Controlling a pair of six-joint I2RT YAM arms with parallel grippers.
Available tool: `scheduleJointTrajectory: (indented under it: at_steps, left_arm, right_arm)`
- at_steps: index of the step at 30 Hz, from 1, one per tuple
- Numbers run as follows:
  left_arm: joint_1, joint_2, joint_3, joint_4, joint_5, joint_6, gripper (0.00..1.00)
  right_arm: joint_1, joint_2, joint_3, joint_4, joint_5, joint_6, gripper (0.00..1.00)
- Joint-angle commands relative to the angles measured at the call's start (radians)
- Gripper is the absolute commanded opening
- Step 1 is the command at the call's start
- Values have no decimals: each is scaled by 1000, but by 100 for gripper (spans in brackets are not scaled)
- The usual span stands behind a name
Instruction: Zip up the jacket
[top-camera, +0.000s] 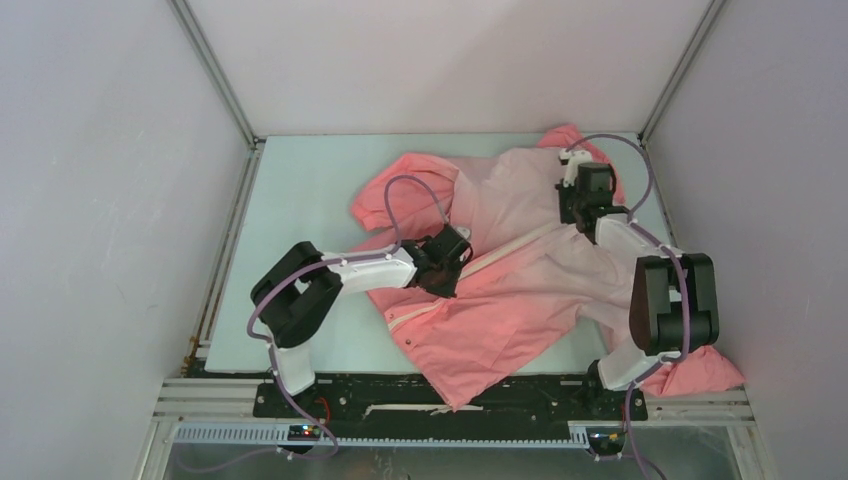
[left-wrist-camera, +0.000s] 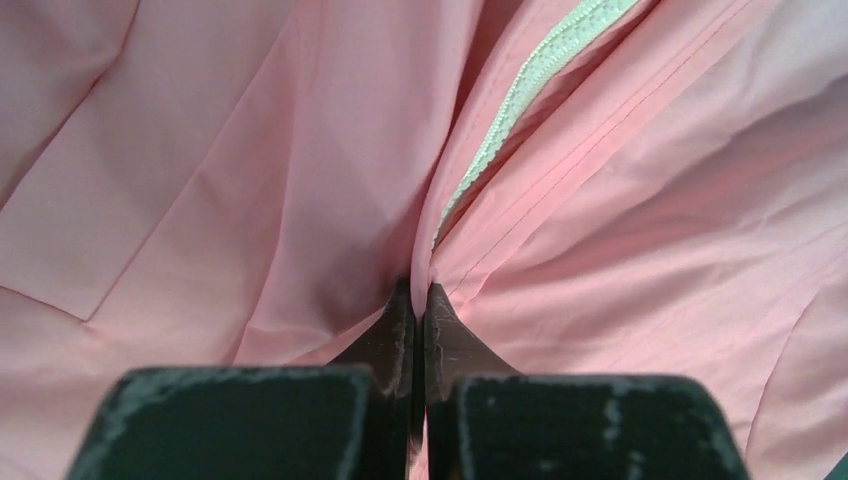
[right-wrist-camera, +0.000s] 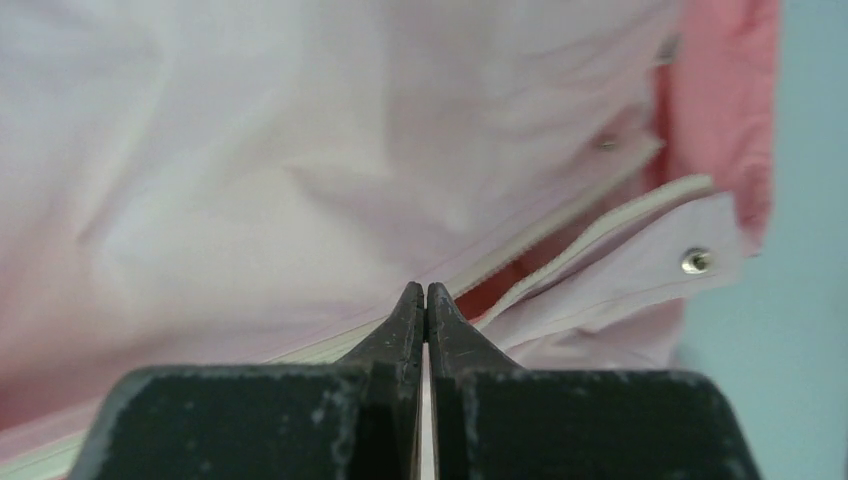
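The jacket (top-camera: 520, 300) lies spread over the table, coral pink at the hem and pale pink toward the hood. Its light zipper (top-camera: 510, 250) runs diagonally across the middle. My left gripper (top-camera: 460, 264) rests on the jacket by the zipper's lower part. In the left wrist view it (left-wrist-camera: 420, 290) is shut on a fold of pink fabric beside the zipper teeth (left-wrist-camera: 510, 110). My right gripper (top-camera: 572, 220) is at the zipper's upper end. In the right wrist view it (right-wrist-camera: 425, 290) is shut at the point where the joined zipper (right-wrist-camera: 330, 345) splits into two open tapes (right-wrist-camera: 600, 225); a pale strip shows between its fingers.
The pale green table (top-camera: 300, 200) is walled on three sides. One sleeve (top-camera: 700, 375) hangs over the front right edge behind the right arm's base, and the hem (top-camera: 460, 395) reaches the front rail. A metal snap (right-wrist-camera: 697, 261) sits on the collar flap.
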Motion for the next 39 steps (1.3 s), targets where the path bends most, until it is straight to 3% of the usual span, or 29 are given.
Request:
scheduleJointTrajectory:
  at_steps: [1,9,14,18,21,22,24,26,29,32,35,39]
  left_arm:
    - [12,-37,-80,-10,-2,-18,0]
    - [12,-105,-155,35,34,-15,0]
    - [11,-97,-149,41,50,-4,0]
    - [10,-98,-139,40,52,-3,0]
    - [9,-90,-107,20,57,20,0]
    - [9,-93,-92,7,57,29,7]
    - [9,-126,-73,1,79,42,40]
    - [9,-178,-51,-3,93,60,60]
    - [10,-249,31,-85,98,79,71]
    - [10,-333,106,-141,138,93,97]
    - [10,-430,198,-220,155,122,100]
    - [10,-585,317,-303,128,164,100]
  right_arm:
    - [-142,-15,-4,246,59,-58,0]
    - [-312,174,119,438,27,-83,0]
    - [-345,277,201,551,48,-156,0]
    - [-372,328,265,541,33,-152,0]
    - [-363,337,347,416,55,-126,1]
    - [-355,321,363,370,77,-91,23]
    - [-329,264,379,272,130,-16,61]
    - [-288,190,380,161,175,29,78]
    - [-239,62,379,-98,228,193,83]
    - [-172,-85,375,-367,250,368,84]
    - [-22,-257,358,-589,272,436,85]
    - [152,-511,350,-742,247,449,86]
